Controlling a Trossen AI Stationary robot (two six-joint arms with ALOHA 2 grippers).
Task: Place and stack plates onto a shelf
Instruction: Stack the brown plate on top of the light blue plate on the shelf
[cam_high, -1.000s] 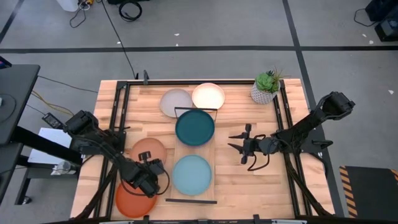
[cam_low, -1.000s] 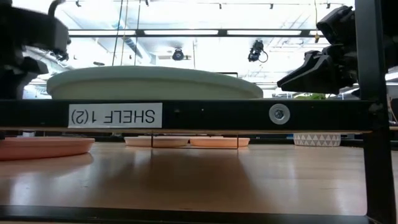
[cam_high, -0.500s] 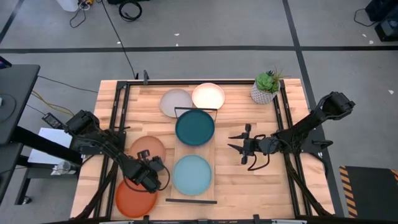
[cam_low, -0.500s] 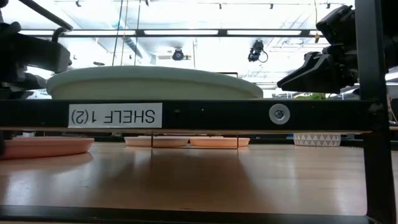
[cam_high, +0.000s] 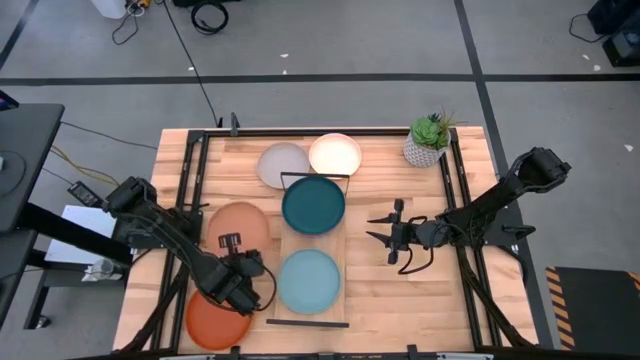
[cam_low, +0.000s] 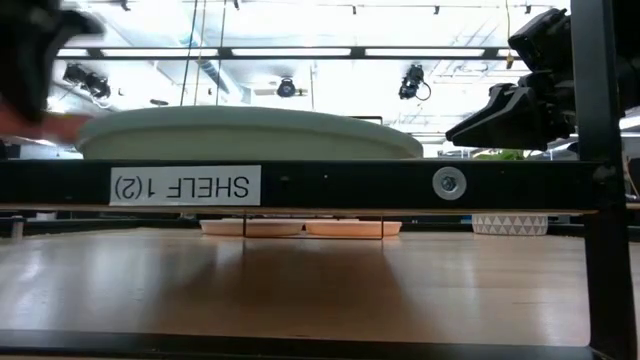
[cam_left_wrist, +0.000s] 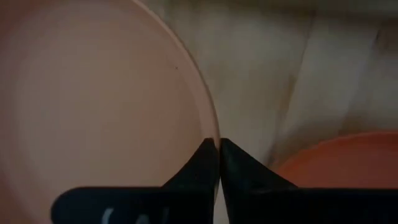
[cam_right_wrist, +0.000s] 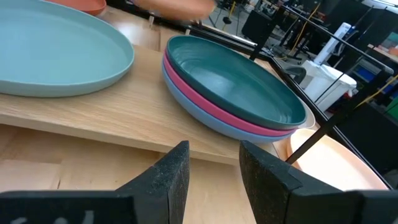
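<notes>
Overhead, the left gripper (cam_high: 232, 262) sat at the near rim of the peach plate (cam_high: 238, 228), its fingers (cam_left_wrist: 205, 163) pinched together on that rim. In the low view the table where the plate would rest showed bare wood, so the plate seemed raised off it. The orange plate (cam_high: 211, 320) lay flat just beside it toward the table's front-left corner, its edge close to the peach plate's.

The shelf (cam_high: 345, 268) ran down the table's middle. On it the light blue plate (cam_high: 308, 280) filled the near end almost to both long edges, and at the far end the dark teal plate (cam_right_wrist: 233, 78) topped a stack over the magenta plate (cam_right_wrist: 214, 109) and a blue plate (cam_right_wrist: 205, 118).

The grey plate (cam_high: 280, 164) and cream plate (cam_high: 335, 153) sat touching just beyond the shelf's far end. A potted plant (cam_high: 427, 140) stood at the far right.

The right gripper (cam_high: 385, 237) waited over bare wood right of the shelf, fingers parted, holding nothing.
</notes>
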